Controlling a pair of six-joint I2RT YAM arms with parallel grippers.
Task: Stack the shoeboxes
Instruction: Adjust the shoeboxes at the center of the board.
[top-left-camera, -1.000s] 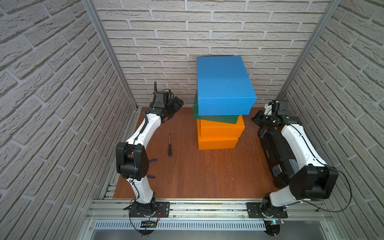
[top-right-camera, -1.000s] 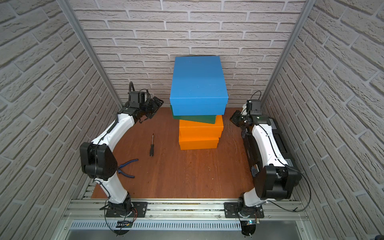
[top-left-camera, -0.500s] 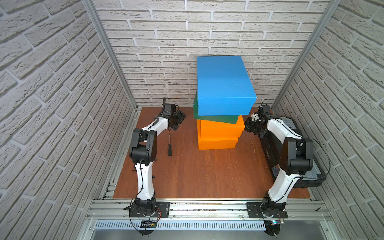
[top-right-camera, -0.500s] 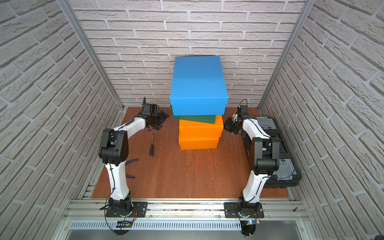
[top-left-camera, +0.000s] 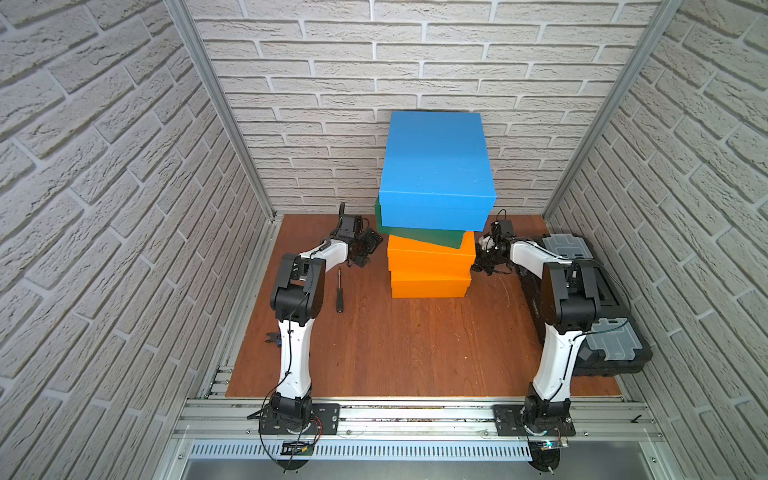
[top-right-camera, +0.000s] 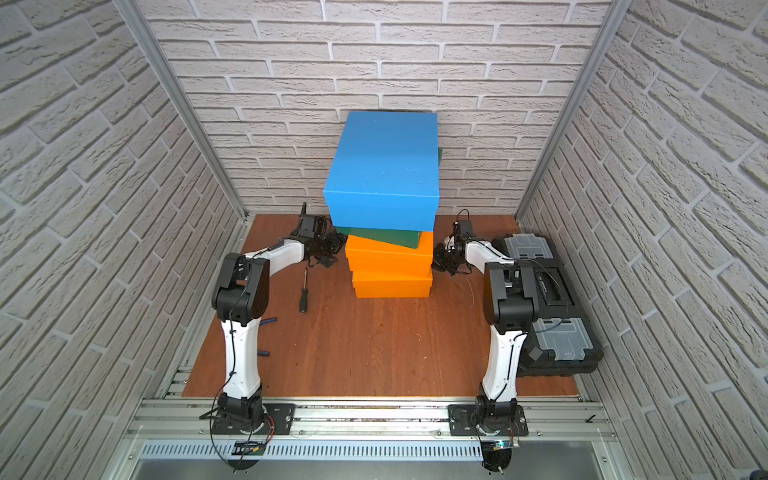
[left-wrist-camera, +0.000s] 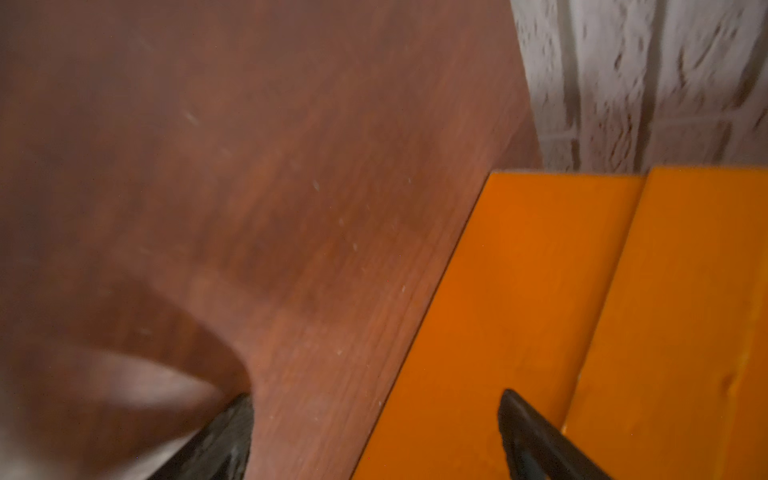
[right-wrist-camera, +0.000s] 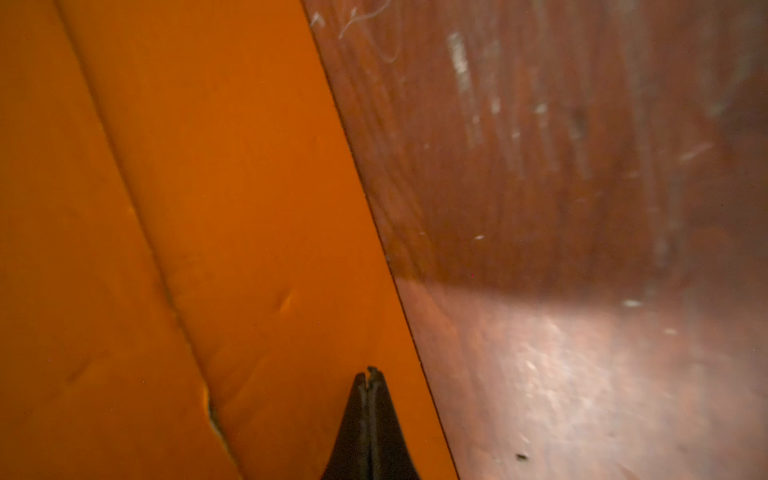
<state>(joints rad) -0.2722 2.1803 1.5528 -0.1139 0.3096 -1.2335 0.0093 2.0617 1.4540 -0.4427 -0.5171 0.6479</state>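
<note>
Four shoeboxes stand in one stack at the back middle in both top views. A blue one (top-left-camera: 436, 166) is on top, a dark green one (top-left-camera: 419, 237) sits skewed under it, then two orange ones (top-left-camera: 430, 258) (top-left-camera: 430, 286). My left gripper (top-left-camera: 366, 249) hangs open just left of the orange boxes, holding nothing. In the left wrist view its fingers (left-wrist-camera: 232, 436) stand wide apart beside an orange side wall (left-wrist-camera: 519, 291). My right gripper (top-left-camera: 484, 255) is shut and empty at the right side of the stack. Its tips (right-wrist-camera: 370, 374) lie against an orange wall (right-wrist-camera: 249, 208).
A black screwdriver (top-left-camera: 340, 291) lies on the wooden floor left of the stack. Blue-handled pliers (top-right-camera: 266, 322) lie near the left arm. A black toolbox (top-left-camera: 598, 316) with grey clips fills the right edge. Brick walls close in three sides.
Both arms have folded and brought their grippers down and inward, close to the sides of the orange boxes. The stack has shifted a little to the left.
</note>
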